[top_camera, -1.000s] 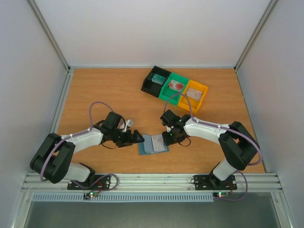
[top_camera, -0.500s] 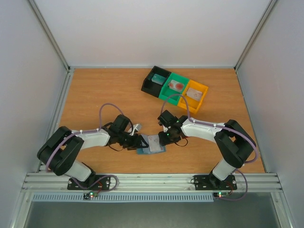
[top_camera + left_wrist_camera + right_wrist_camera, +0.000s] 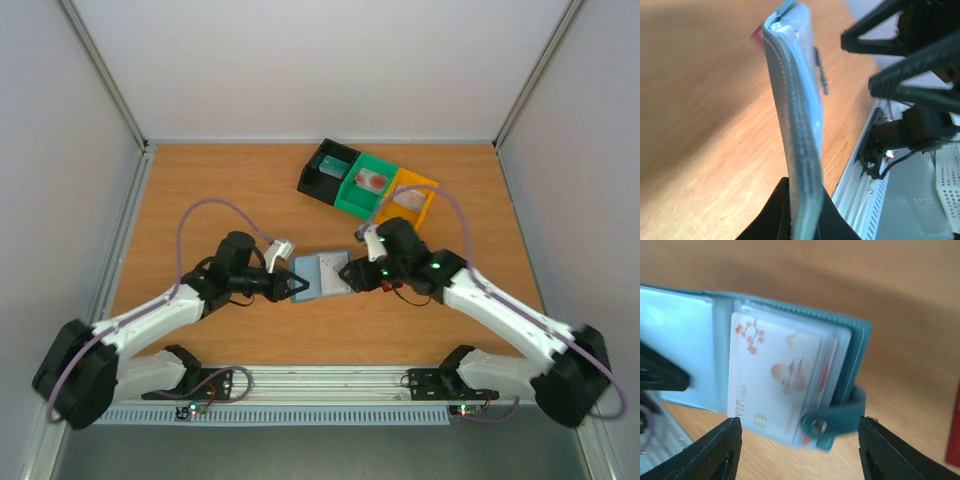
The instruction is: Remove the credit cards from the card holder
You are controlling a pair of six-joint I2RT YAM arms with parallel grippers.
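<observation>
Sitting beyond card holder (image 3: 322, 272), three coloured bins (image 3: 350, 206)

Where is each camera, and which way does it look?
Top external: high up behind, looking down on the table; left arm and right arm show.
Left wrist: on the left arm, looking past the left end effector at the card holder, edge-on.
Right wrist: on the right arm, facing the holder's open pockets; right end effector fingers at bottom.
Shared: both wrist views see the holder.

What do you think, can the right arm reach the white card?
Probably yes: the left gripper holds the holder open, the white card faces the open right gripper, nothing between. Only the tab crosses its corner.
</observation>
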